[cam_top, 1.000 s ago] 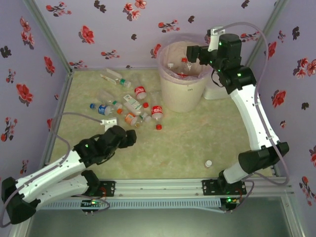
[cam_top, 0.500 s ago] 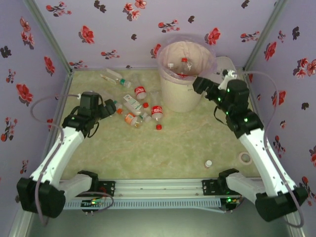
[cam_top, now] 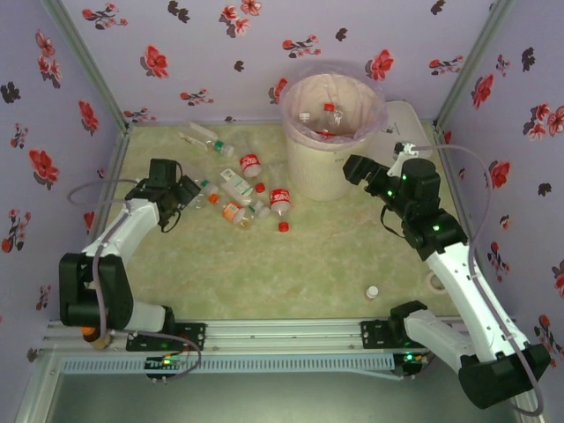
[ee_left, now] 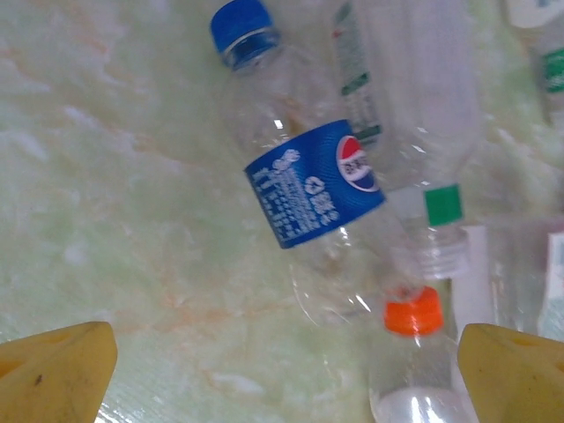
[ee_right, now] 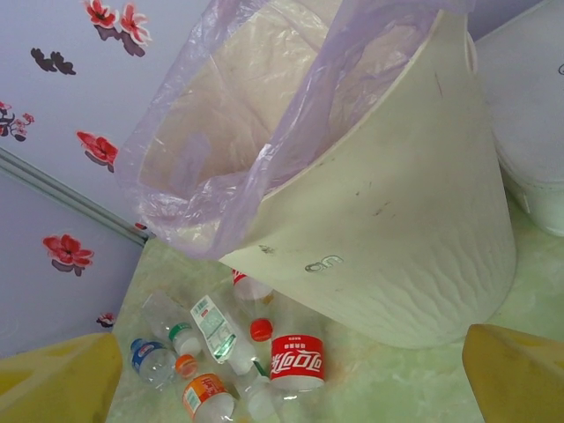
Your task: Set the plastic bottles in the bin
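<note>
Left end effector [ee_left: 282, 370] spread over blue-labelled bottle [ee_left: 313, 181]; right end effector [ee_right: 286, 374] spread beside bin [ee_right: 414, 220]; overhead, bottles [cam_top: 329, 113] inside

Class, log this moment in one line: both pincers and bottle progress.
left pincer: open, above blue-label bottle | right pincer: open, facing bin | binned bottles: few | loose bottles: most

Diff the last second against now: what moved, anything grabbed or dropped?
Left gripper moved toward the back and a little left, dipping slightly, and now hangs open over the blue-capped bottle. Right gripper came back from over the bin rim and down beside its wall, open. Nothing taken or let go. Loose bottles and bottles in the bin lie as before.
</note>
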Controlling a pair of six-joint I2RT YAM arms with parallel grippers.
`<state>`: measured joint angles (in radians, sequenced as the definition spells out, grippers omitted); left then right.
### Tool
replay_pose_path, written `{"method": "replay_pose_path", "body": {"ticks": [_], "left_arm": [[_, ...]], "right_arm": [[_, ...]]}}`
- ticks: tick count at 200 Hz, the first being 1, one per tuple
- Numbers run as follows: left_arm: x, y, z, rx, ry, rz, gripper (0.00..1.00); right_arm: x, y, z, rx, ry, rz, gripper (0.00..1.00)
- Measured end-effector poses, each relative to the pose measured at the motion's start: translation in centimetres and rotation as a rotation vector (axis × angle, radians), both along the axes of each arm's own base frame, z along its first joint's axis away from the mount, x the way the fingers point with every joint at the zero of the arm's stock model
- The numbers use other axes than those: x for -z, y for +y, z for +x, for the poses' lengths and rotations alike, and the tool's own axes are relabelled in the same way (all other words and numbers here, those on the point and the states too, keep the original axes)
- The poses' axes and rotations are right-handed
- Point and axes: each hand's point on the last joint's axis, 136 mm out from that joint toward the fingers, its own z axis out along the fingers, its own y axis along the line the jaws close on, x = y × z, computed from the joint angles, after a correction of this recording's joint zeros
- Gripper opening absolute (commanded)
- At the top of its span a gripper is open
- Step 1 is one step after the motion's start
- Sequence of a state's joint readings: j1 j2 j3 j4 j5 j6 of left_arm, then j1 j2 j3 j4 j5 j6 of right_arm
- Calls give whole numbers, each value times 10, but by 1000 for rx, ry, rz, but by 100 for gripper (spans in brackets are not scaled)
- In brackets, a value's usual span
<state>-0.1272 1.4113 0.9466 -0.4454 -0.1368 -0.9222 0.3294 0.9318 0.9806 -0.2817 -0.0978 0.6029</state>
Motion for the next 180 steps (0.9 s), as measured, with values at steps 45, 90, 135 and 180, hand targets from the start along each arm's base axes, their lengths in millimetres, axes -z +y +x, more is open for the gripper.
{"method": "replay_pose_path", "body": {"ticks": [45,90,135,180], "left_arm": [[13,-3,16,-64,-17,-53,100],[39,-11,28,-115,-10,-128,100],[58,-17,27,-154,-25,-190,98],[64,-20,27,-155,-37,-196,79]], "right_arm": [[6,1,3,-6,10,-19,100],[9,3,11,-7,9,-30,100],[22,17,29,-53,34,-21,99],[20,23,33,-75,29,-9,99]]}}
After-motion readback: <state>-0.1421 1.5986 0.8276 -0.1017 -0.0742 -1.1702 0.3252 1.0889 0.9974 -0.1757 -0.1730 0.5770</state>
